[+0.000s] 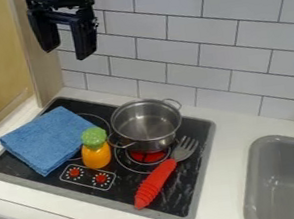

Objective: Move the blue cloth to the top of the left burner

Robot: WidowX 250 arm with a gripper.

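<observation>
Spread and empty, the end effector [67, 51] seems readied for the approach and must be lowered so the blue cloth [49, 138] partly covering the left burner [98, 119] can be grasped.

No text, number or brand can be read; white marks [102, 184] around the red knobs [101, 178], towards seven o'clock, cannot be deciphered.

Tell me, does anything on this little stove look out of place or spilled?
I see no spill or damage. The blue textured cloth looks askew: one corner pokes past the left edge of the black cooktop. The silver metal pot sits off-centre, leaving part of the red burner disc uncovered.
</observation>
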